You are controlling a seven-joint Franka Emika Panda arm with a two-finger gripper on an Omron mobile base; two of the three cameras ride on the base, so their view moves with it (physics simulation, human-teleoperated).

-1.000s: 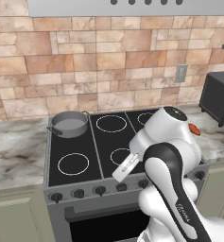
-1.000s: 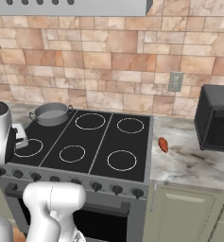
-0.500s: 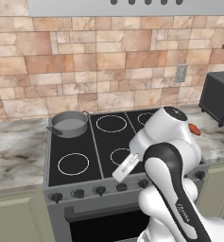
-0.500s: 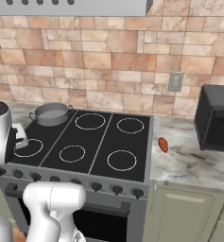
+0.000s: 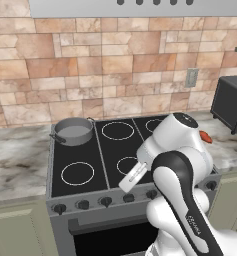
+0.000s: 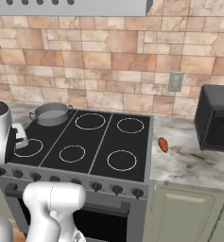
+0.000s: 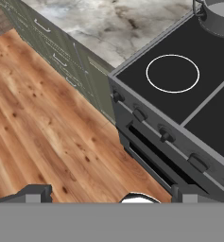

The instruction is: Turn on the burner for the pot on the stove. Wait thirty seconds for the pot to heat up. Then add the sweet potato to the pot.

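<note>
Broadly, a tan and pink stone-tile wall (image 5: 115, 75) fills the upper half of both base views, with a grey hood (image 6: 71, 6) along the top edge and a wall outlet (image 6: 175, 81) right of centre. Below it a marbled bench (image 6: 193, 158) runs across the frame on either side of the stove (image 5: 107, 150), whose black glass top carries white rings and whose front edge has a row of black knobs (image 6: 92, 185). A dark microwave (image 6: 216, 118) sits on the bench at the right edge of the right base view. In the hand view a wood-plank floor (image 7: 42, 132) spreads over the left and lower part, with green-grey cabinet fronts (image 7: 61, 56) slanting down from the upper left. The white arm (image 5: 182, 175) rises from the lower right of the left base view, its elbow bent over the stove's front right. The pot (image 5: 73, 131) stands on the back left ring, at centre left of the left base view. The claw (image 7: 108, 194) points down at the stove's front corner in the hand view, its tips far apart at the bottom edge, holding nothing. The sweet potato (image 6: 163, 144) lies on the bench just right of the stove, well apart from the pot.
</note>
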